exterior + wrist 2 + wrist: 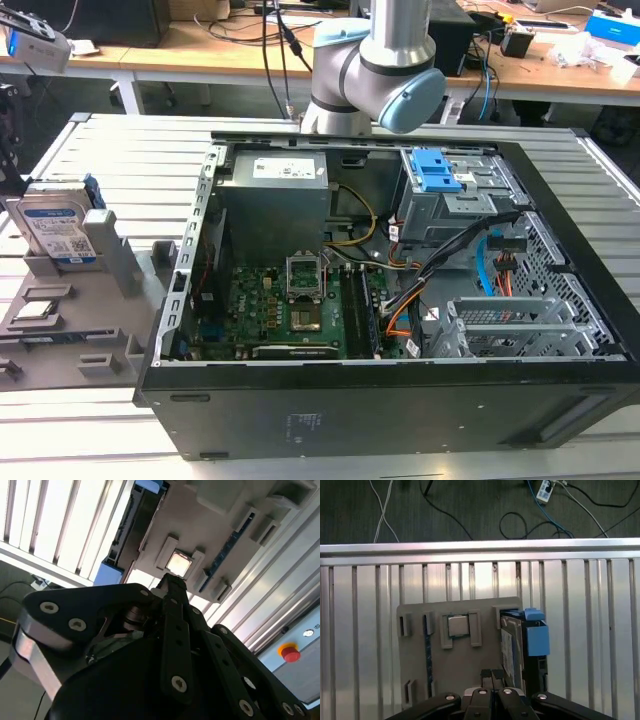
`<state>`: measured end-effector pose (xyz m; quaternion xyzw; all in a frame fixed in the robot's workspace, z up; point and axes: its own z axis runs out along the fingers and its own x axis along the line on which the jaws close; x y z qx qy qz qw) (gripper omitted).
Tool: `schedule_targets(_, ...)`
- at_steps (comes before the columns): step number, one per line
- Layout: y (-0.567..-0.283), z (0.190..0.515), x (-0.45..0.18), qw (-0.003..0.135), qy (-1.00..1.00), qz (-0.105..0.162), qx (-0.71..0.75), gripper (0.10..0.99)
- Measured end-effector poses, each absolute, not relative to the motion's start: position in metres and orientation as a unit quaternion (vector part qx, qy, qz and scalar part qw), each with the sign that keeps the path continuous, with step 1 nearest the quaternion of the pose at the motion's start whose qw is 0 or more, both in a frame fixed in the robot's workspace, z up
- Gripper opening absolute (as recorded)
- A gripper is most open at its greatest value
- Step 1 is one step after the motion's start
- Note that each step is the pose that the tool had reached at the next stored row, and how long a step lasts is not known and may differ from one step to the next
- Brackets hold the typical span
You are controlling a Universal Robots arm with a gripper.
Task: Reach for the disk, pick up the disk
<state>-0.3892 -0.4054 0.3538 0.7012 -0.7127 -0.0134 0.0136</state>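
The disk (55, 228) stands on its edge in a slot at one end of the grey holder (75, 332). The gripper (491, 674) hangs over the holder, just beside the disk, its two fingers pressed together on nothing. A small square chip (459, 626) sits in the holder too.

Exterior view: illumination is even and diffuse, arriving from overhead. The slatted table (600, 190) reflects it brightly at the lower left of the frame. The interior of the computer case (400, 420) lies in moderate shadow, darkest along its near wall.

Second wrist view: the slatted table (50, 520) is overexposed to near white, and the chip lid (178, 563) shows glare. The gripper (172, 584) reads as a dark mass with small highlights on its screws.

First wrist view: a bright reflection band crosses the slatted table (590, 605), and the floor (350, 510) is dim.
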Motion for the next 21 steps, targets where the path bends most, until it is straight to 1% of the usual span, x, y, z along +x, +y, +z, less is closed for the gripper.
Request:
schedule_targets(9,-0.4052,0.3538,-0.3893,0.014,-0.696,-0.013,0.717,0.106)
schedule_targets(14,-0.4052,0.3533,-0.3893,0.013,-0.73,-0.014,0.683,0.106)
schedule_targets(21,-0.4052,0.3533,-0.3893,0.013,-0.731,-0.014,0.683,0.114)
